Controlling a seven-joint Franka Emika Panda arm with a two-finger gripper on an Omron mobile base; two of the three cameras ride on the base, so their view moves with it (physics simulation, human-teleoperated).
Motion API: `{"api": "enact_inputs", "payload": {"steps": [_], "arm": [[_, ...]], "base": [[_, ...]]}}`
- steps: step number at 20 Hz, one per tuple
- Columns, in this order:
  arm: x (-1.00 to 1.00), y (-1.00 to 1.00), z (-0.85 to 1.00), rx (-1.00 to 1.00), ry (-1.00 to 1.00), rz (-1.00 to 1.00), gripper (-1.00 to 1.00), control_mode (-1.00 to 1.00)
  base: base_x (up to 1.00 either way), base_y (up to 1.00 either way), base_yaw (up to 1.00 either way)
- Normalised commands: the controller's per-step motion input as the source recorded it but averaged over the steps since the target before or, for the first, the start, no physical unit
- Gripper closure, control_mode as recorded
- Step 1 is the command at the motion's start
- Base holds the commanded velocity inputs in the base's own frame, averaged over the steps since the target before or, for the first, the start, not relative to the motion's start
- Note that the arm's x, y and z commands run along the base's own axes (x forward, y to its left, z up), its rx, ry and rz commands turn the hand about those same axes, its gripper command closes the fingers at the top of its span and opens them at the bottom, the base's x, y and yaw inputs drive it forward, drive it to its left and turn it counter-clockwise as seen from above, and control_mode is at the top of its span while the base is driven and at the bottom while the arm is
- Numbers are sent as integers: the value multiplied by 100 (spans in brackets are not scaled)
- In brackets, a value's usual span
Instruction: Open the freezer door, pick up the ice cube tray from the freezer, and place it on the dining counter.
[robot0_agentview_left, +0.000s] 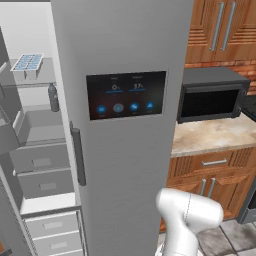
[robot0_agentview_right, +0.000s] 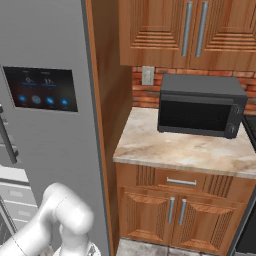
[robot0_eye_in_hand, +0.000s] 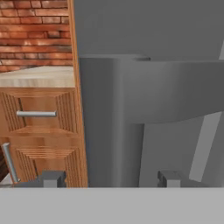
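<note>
Freezer (robot0_agentview_left: 37, 125) open, tray (robot0_agentview_left: 27, 64) on its upper shelf above the bottle (robot0_agentview_left: 52, 97); gripper (robot0_eye_in_hand: 109, 179), jaws apart and empty, low before the fridge front, should rise and enter level to straddle the tray.

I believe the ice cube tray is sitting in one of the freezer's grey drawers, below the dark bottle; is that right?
Not quite: in the left base view the ice cube tray sits on the freezer's top shelf, above the dark bottle, not in a drawer.
</note>
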Motion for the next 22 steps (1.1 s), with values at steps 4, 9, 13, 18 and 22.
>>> {"api": "enact_inputs", "payload": {"steps": [4,9,13,18,22], "arm": [[-4,0,0,0,0,0,-100,-100],[-79,-20,5,0,-3,0,-100,-100],[-64,-51,43,0,-17,0,-100,-100],[-9,-67,66,1,-14,0,-100,-100],[0,-71,70,5,-8,0,-100,-100]], "base": [[0,0,0],[0,0,0],[0,0,0],[0,0,0],[0,0,0]]}}
